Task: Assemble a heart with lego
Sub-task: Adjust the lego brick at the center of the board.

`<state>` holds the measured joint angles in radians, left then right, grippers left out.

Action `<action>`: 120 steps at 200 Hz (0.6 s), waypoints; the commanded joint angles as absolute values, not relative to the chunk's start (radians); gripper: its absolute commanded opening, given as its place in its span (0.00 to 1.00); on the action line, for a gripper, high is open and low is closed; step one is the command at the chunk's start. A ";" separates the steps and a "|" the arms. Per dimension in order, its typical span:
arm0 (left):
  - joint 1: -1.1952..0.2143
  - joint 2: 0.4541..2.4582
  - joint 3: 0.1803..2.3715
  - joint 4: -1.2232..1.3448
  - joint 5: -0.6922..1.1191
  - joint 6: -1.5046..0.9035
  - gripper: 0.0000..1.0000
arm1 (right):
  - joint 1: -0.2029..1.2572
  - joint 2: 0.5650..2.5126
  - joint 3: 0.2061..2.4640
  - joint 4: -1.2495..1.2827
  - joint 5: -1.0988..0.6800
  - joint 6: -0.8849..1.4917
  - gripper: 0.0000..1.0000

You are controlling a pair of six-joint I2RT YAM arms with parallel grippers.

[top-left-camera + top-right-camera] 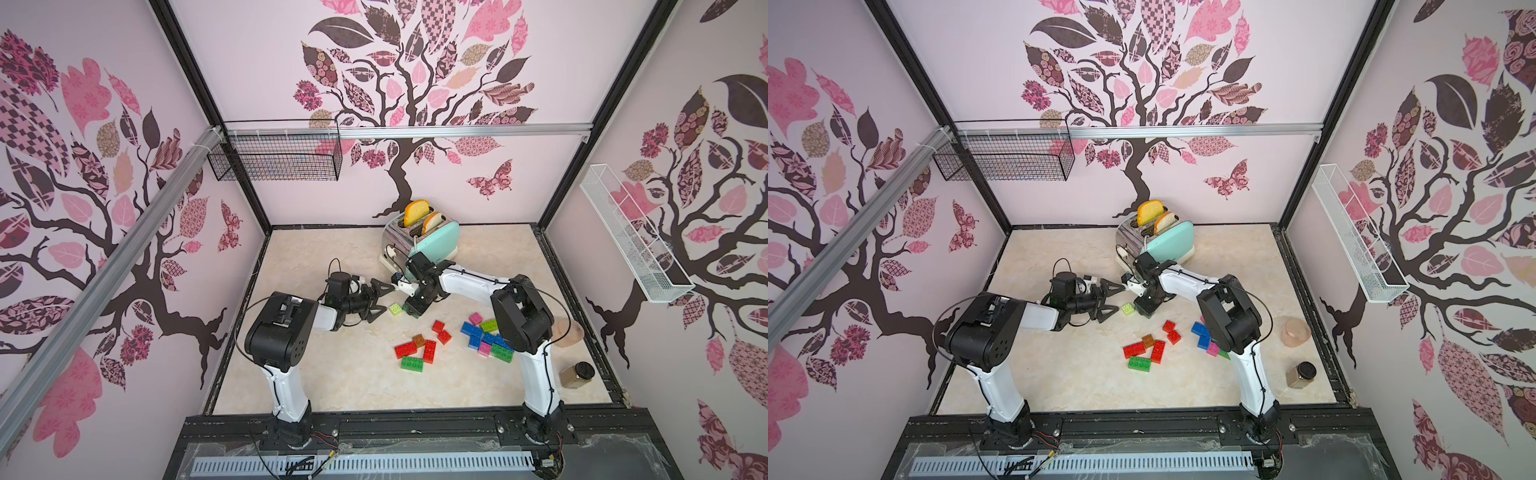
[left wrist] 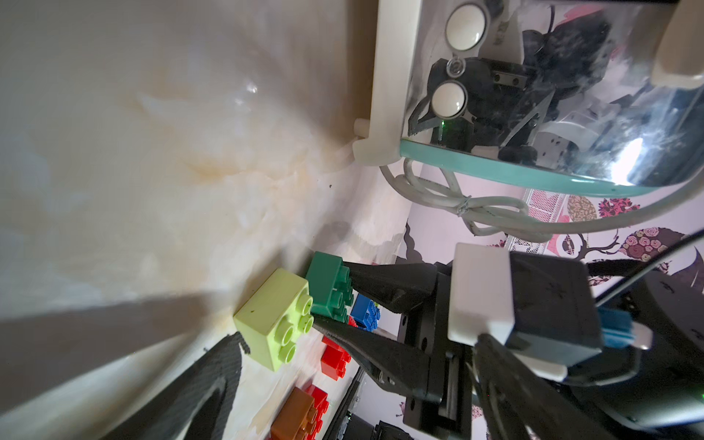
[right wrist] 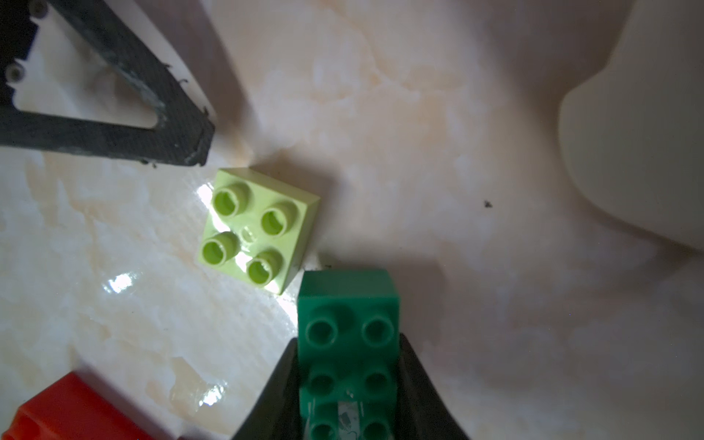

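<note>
Right fingers (image 3: 419,388) pinch the dark green brick (image 3: 348,293), apparently just clear of the desk (image 3: 419,152), beside the lime brick (image 3: 255,228), left fingers (image 3: 114,146) spread nearby: best set it down level, edge squared to its neighbour, before letting go.

Look down steeply from high above the tabletop's (image 1: 332,374) near edge in both top views, facing the far wall (image 1: 291,199), taking in the whole surface. Skims low and close from the left wrist toward the lime brick (image 2: 274,318) and dark green brick (image 2: 327,282). Stares straight down from the right wrist, very near, on the same two bricks.
</note>
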<state>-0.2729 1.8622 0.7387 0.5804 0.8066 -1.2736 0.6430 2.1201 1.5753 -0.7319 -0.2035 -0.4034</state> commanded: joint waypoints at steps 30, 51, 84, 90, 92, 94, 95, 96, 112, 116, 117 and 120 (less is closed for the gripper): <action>-0.288 1.902 0.759 0.641 0.816 -1.292 0.97 | 0.688 2.124 1.556 -0.725 -0.235 -0.423 0.33; -0.288 1.913 0.759 0.658 0.816 -1.304 0.97 | 0.700 2.128 1.554 -0.725 -0.243 -0.431 0.33; -0.288 1.911 0.753 0.657 0.809 -1.304 0.97 | 0.726 2.121 1.540 -0.701 -0.256 -0.441 0.33; -0.289 1.911 0.752 0.657 0.806 -1.305 0.97 | 0.731 2.125 1.542 -0.700 -0.255 -0.439 0.33; -0.287 1.910 0.751 0.656 0.806 -1.307 0.97 | 0.732 2.126 1.543 -0.700 -0.257 -0.440 0.33; -0.287 1.911 0.749 0.656 0.804 -1.307 0.97 | 0.733 2.127 1.544 -0.701 -0.256 -0.441 0.33; -0.287 1.910 0.748 0.656 0.804 -1.307 0.97 | 0.733 2.128 1.546 -0.700 -0.256 -0.440 0.33; -0.287 1.909 0.748 0.656 0.802 -1.308 0.97 | 0.734 2.128 1.546 -0.700 -0.256 -0.440 0.33; -0.280 1.906 0.730 0.678 0.786 -1.334 0.97 | 0.740 2.138 1.557 -0.701 -0.251 -0.432 0.33; -0.276 1.903 0.723 0.686 0.781 -1.343 0.97 | 0.741 2.141 1.559 -0.701 -0.252 -0.428 0.33; -0.275 1.902 0.721 0.687 0.779 -1.346 0.97 | 0.741 2.140 1.560 -0.701 -0.251 -0.427 0.33; -0.272 1.899 0.715 0.685 0.773 -1.352 0.97 | 0.741 2.143 1.561 -0.702 -0.247 -0.422 0.33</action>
